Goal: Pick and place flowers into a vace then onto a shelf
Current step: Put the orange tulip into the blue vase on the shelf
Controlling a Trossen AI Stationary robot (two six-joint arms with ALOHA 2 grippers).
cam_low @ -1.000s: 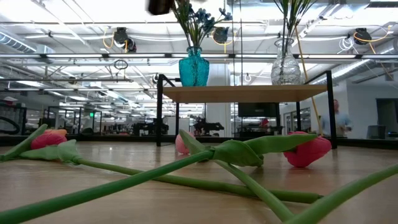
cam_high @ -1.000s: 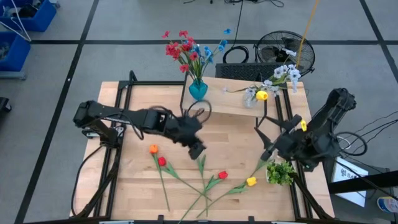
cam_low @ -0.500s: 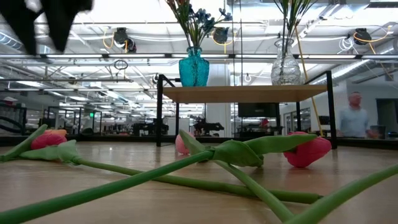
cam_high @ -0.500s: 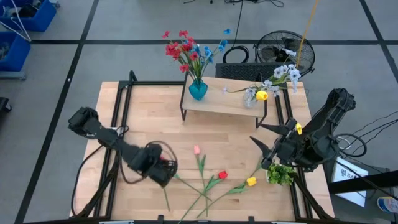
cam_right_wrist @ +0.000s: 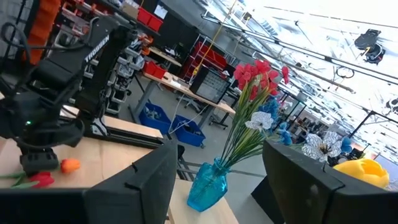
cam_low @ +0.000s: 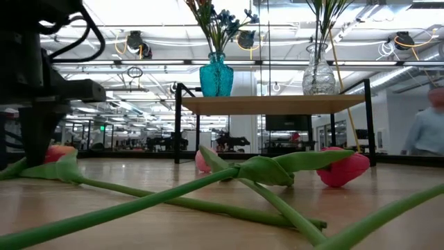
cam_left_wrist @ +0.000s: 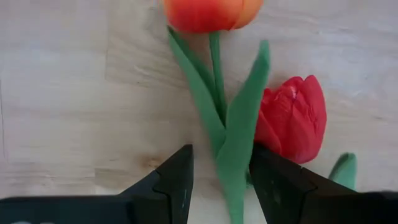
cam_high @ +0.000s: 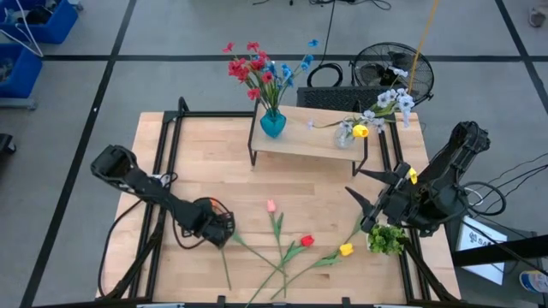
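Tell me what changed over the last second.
The left gripper swung from in front of the shelf to the table's front left and came down over the orange tulip, fingers open astride its stem, nothing gripped yet. The right gripper drew back slightly. The vases and loose flowers stayed put, except the red tulip by the left gripper, which shifted slightly.

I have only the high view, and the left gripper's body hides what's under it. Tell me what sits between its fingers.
Observer: The left wrist view shows the left gripper open, its fingers either side of the orange tulip's green stem and leaf.
Operator: Report anything crowding it.
Observer: A red tulip lies close beside one finger; I cannot tell whether they touch.
Operator: Give me its height.
Observer: In the low view the gripper is down near the tabletop, by the orange blossom.
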